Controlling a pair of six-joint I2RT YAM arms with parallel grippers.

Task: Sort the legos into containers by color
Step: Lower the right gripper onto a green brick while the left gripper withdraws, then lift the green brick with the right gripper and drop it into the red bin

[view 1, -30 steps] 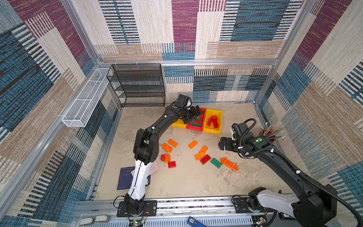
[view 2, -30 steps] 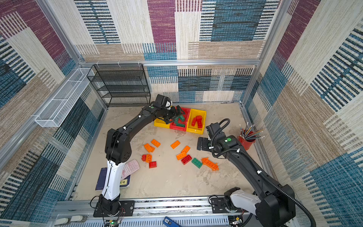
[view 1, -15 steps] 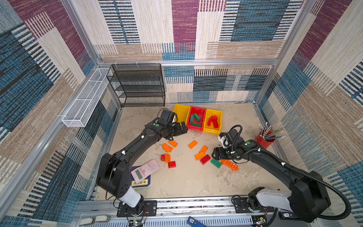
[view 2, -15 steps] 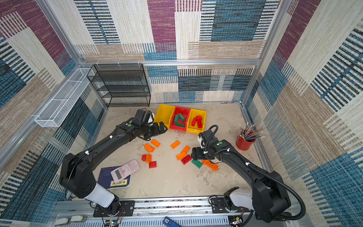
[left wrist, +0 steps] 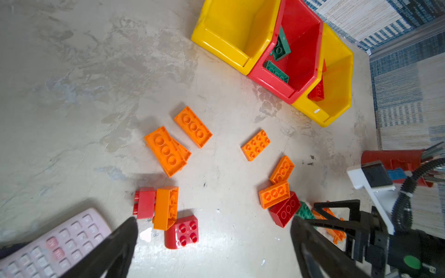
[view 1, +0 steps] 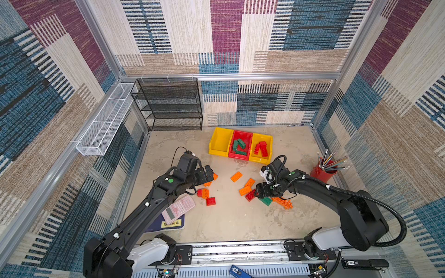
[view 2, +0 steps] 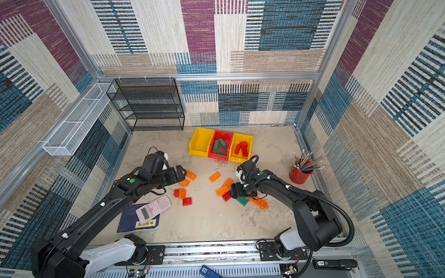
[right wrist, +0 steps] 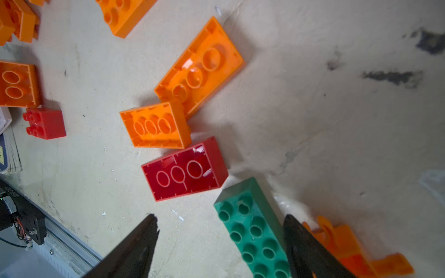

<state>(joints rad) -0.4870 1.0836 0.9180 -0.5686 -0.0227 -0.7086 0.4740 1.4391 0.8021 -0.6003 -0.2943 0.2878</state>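
Three containers stand in a row at the back: an empty yellow one (view 1: 219, 142), a red one (view 1: 238, 156) holding green legos, and a yellow one (view 1: 257, 139) holding red legos. Orange and red legos lie scattered on the floor (view 1: 236, 176). My right gripper (right wrist: 220, 219) is low and open. A green brick (right wrist: 252, 231) lies between its jaws, against one finger and well apart from the other. A red brick (right wrist: 184, 169) and the orange lattice piece (right wrist: 346, 245) lie beside it. My left gripper (left wrist: 214, 223) hangs open and empty above orange bricks (left wrist: 166, 150) and a small red one (left wrist: 181, 232).
A pink calculator (view 1: 178, 209) rests on a dark notebook (view 1: 168, 223) by the left arm. At the right wall stands a red pencil cup (view 1: 321, 172). A black wire shelf (view 1: 168, 106) fills the back left corner, with a white wire basket (view 1: 103, 120) on the left wall.
My left arm has drawn back from the containers to the orange bricks on the left. The right gripper has come down around the green brick and its jaws have narrowed somewhat.
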